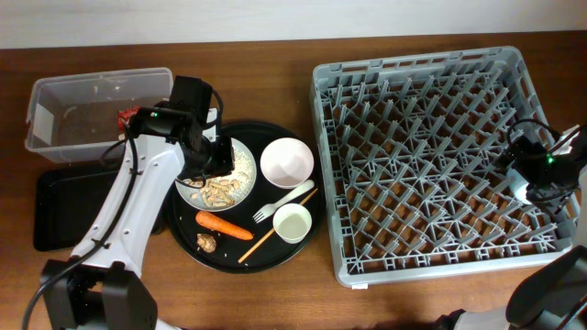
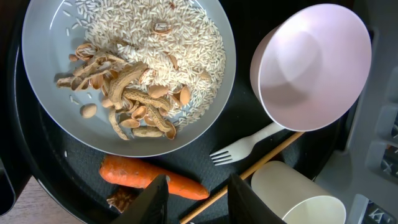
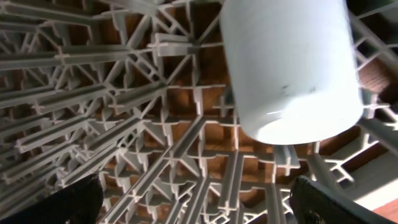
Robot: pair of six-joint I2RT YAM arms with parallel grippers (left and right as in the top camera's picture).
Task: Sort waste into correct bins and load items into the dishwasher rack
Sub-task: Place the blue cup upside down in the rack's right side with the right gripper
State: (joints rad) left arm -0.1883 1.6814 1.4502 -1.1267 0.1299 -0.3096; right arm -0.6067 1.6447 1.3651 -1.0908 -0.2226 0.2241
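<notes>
At the far left of the bench we see a clear rectangular plastic tub [image 1: 55,101] with a crumpled red wrapper [image 1: 124,117] lying inside it. Just in front of it sits a shallow black rectangular tray [image 1: 60,206]. To their right, a large round black tray [image 1: 183,229] carries most of the things. On its left part lies a white round plate [image 2: 40,56] heaped with pale rice-like scraps [image 2: 168,43] and tan shell pieces. The left fingers [image 2: 154,202] hang over the round tray, partly apart with nothing between them. Nearer to us than the plate lie an orange carrot [image 1: 223,225] and a small brown lump [image 1: 206,242]. Further right are a white bowl [image 1: 287,161], a white plastic fork [image 1: 282,202], thin wooden chopsticks [image 1: 275,229] and a small white cup [image 1: 293,223]. The large square grey lattice rack [image 1: 413,82] fills the right side. A white cup [image 3: 289,68] stands among its pegs near the right edge, and the right fingers [image 3: 339,202] are spread wide, clear of it.
</notes>
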